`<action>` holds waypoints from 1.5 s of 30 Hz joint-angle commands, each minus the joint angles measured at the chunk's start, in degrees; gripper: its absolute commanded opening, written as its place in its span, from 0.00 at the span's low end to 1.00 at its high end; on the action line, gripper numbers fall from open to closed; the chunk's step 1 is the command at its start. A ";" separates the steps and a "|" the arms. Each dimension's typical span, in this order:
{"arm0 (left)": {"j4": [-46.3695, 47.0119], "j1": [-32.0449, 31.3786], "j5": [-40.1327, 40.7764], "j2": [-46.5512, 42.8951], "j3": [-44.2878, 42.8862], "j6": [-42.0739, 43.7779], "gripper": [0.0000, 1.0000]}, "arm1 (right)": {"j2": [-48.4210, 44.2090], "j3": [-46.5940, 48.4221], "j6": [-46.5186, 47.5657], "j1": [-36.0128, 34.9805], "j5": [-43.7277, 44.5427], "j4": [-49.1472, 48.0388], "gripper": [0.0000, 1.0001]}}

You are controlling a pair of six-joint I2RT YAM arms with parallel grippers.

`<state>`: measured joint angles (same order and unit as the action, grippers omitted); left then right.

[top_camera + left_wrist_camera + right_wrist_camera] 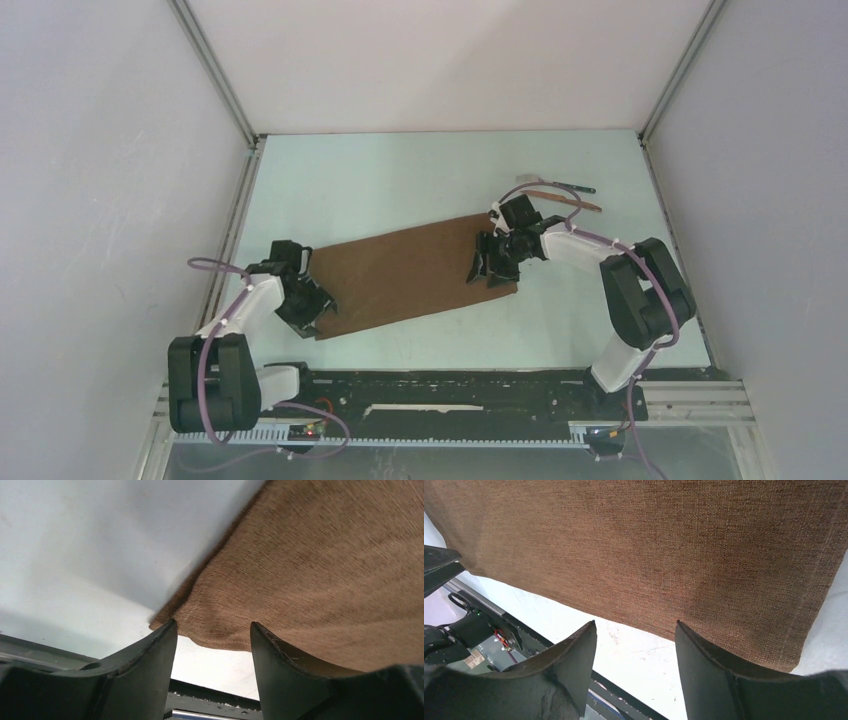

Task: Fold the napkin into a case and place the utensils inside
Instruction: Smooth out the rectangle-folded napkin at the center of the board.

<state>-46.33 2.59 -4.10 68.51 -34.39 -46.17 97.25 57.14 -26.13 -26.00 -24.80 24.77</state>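
A: Fingers of the left gripper stand wide, pinching nothing, right at the napkin and its near-left corner.

B: And the right gripper gapes over the opposite end. The cloth lies as a flat oblong, probably laid out for another fold, and the utensils wait just beyond.

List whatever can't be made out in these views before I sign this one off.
- Utensils: in the top view they are too small to identify and sit partly behind the right gripper. Neither wrist view shows them.
- Napkin: the layer count is unknown, since no view shows beneath its top surface.
- Left gripper: the left wrist view blurs the cloth corner, so contact is unclear.
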 commanded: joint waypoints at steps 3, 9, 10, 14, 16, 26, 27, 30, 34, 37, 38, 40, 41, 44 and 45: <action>-1.27 -0.24 6.67 -2.78 2.29 -3.81 0.64 | 0.29 1.47 0.32 1.30 -0.69 -0.84 0.67; -6.54 -0.28 8.67 -6.32 1.12 -5.92 0.61 | 0.68 1.47 0.95 2.27 0.27 -0.29 0.67; -6.57 -0.22 9.08 -7.28 1.09 -6.33 0.59 | 0.70 1.48 1.04 2.25 0.43 -0.27 0.67; -4.94 -0.24 9.97 -7.66 0.31 -6.20 0.41 | 1.22 1.45 0.86 2.26 -0.05 -0.80 0.66; -4.42 -0.23 10.07 -5.54 -0.17 -5.76 0.37 | 1.37 1.47 0.89 2.27 -0.16 -0.87 0.65; -1.67 -0.29 10.71 -3.20 0.86 -5.56 0.38 | 0.99 1.44 1.38 2.44 0.18 -0.36 0.64; -1.14 -0.28 10.54 -2.88 0.98 -5.45 0.38 | 1.07 1.47 1.34 2.40 -0.01 -0.50 0.64; 0.42 -0.30 9.52 -1.89 1.29 -4.83 0.39 | 1.40 1.46 1.29 2.37 -0.15 -0.60 0.63; 2.19 -0.30 9.12 -0.88 1.98 -4.92 0.36 | 1.76 1.43 1.22 2.18 -0.07 -0.52 0.63; 2.34 -0.31 9.42 -0.56 2.33 -4.61 0.26 | 1.82 1.48 1.23 2.09 -0.15 -0.43 0.62; 2.33 -0.31 9.41 -0.64 2.39 -4.41 0.23 | 1.84 1.47 1.22 2.08 -0.10 -0.36 0.62; 1.69 -0.31 9.59 -1.12 2.36 -4.28 0.17 | 1.80 1.47 1.22 2.00 0.01 -0.40 0.62; 1.26 -0.31 9.75 -1.54 2.26 -4.28 0.16 | 1.84 1.42 1.25 1.96 0.03 -0.35 0.62; -0.09 -0.34 10.66 -3.33 1.95 -4.19 0.12 | 1.97 1.48 1.13 1.83 0.02 -0.34 0.62; -0.63 -0.38 10.95 -3.85 1.65 -4.18 0.10 | 2.08 1.48 1.15 1.76 0.02 -0.42 0.62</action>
<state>-45.47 2.50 4.56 67.33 -32.58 -50.96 98.76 57.14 -25.85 -23.81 -24.56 24.86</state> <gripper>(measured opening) 0.126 0.618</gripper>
